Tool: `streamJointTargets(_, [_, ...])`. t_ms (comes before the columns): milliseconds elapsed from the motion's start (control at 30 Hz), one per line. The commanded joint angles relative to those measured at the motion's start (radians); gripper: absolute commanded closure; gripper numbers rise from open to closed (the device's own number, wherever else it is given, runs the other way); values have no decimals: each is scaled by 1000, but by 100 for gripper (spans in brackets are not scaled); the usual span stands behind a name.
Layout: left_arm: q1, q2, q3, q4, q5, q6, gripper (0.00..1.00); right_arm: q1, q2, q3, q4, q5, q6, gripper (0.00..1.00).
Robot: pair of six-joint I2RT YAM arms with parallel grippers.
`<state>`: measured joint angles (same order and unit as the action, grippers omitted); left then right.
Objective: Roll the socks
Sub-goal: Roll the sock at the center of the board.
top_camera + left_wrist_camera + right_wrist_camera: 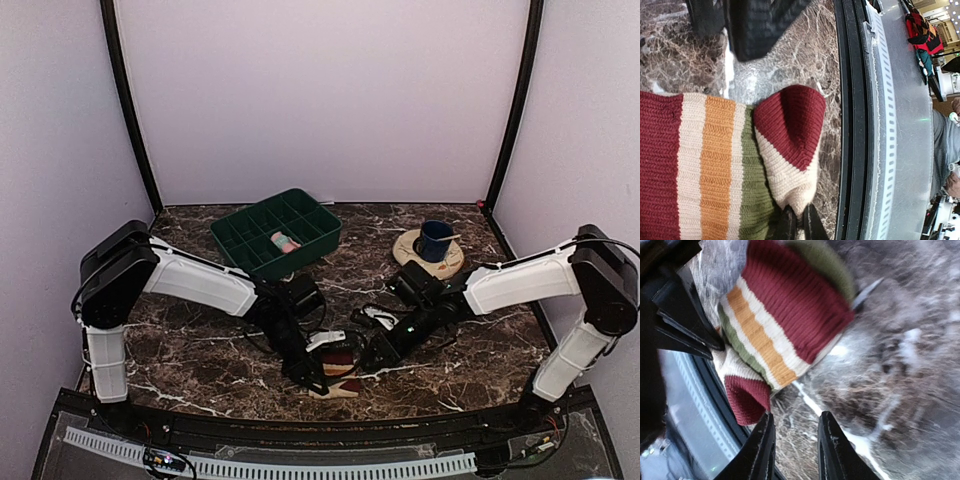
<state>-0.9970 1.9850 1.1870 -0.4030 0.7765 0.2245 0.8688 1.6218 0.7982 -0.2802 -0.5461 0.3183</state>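
Note:
The tan-beige sock [340,382] with maroon heel and toe and orange and green stripes lies near the table's front edge. In the left wrist view the sock [715,165] fills the left half. My left gripper [797,226] is shut on its cream fabric just below the maroon patch. My right gripper [795,445] is open and empty over bare marble, just right of the sock [785,315]. In the top view the left gripper [318,372] and right gripper [373,352] flank the sock. The pink sock [286,242] lies rolled in the green tray [250,235].
A blue cup [435,240] stands on a tan round plate [410,250] at the back right. The table's black front rail [850,125] runs right beside the sock. The right arm's dark body [760,25] is close above the sock in the left wrist view.

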Motion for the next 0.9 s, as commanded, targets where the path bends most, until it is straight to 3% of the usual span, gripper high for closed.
streamJointTargets(0, [22, 20, 29, -53, 69, -8, 100, -5, -91, -35, 44, 132, -1, 73])
streamJointTargets(167, [54, 44, 60, -73, 134, -22, 100, 36, -184, -75, 57, 286, -34, 73])
streamJointTargets(567, [110, 111, 94, -115, 246, -33, 100, 331, -308, -139, 99, 682, -120, 72])
streamJointTargets(867, [125, 167, 147, -170, 294, -11, 100, 485, -243, -84, 70, 784, -234, 68])
